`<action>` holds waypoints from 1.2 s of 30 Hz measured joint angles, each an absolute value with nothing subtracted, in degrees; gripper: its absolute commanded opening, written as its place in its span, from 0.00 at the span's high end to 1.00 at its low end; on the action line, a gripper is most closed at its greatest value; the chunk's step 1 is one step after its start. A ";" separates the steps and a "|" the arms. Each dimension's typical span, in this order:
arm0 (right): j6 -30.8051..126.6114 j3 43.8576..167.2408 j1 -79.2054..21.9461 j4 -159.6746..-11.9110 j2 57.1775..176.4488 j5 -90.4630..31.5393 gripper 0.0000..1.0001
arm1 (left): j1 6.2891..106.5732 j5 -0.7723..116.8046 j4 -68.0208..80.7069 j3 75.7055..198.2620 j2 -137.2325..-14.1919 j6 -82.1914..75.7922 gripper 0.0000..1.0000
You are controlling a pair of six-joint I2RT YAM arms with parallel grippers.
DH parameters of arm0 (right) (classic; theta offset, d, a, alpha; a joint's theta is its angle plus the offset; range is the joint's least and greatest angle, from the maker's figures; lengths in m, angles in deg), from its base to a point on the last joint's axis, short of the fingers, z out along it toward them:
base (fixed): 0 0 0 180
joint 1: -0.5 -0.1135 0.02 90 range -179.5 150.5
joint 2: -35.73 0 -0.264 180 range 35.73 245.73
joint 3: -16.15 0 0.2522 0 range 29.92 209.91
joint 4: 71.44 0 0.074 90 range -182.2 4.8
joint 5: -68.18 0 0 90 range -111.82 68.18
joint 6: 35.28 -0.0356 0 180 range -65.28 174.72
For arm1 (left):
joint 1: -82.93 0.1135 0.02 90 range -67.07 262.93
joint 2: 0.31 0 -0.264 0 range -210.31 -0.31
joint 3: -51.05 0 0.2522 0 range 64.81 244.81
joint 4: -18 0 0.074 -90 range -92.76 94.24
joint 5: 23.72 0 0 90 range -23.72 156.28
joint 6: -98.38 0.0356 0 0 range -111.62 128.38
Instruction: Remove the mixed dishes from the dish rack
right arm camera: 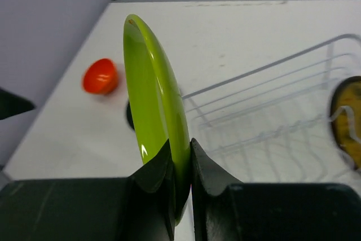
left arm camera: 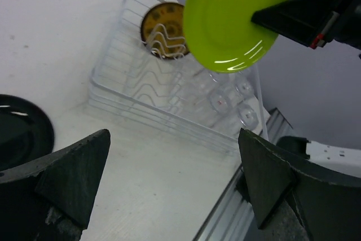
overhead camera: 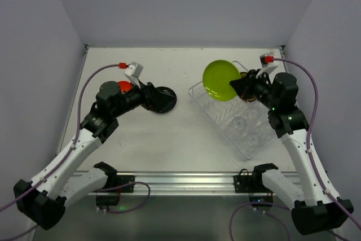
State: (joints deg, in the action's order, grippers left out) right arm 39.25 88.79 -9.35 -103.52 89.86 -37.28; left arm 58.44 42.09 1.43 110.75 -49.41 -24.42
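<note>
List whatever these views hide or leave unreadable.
- Small orange bowl: top view, mostly behind the left arm.
- Round black plate: left wrist view, cut by the left edge.
- Clear plastic cups: top view, too faint to count.
- Olive-yellow patterned plate: right wrist view, cut by the right edge.

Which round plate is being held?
The lime-green round plate, pinched in the right gripper; the black plate lies on the table, the yellow patterned plate sits in the clear rack.

The green plate [overhead camera: 220, 80] is glossy and smooth. The rack [left arm camera: 135, 103] is clear plastic with thin wire; the desk [overhead camera: 146, 139] looks matt.
</note>
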 measured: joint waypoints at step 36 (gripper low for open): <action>11.17 67.63 -9.37 -72.92 85.21 -72.39 0.01 | 37.39 56.39 -2.02 126.99 -67.59 -22.23 1.00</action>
State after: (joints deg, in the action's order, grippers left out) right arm 11.17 67.63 -9.37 -72.92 85.21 -72.39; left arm 37.39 56.39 -2.02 126.99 -67.59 -22.23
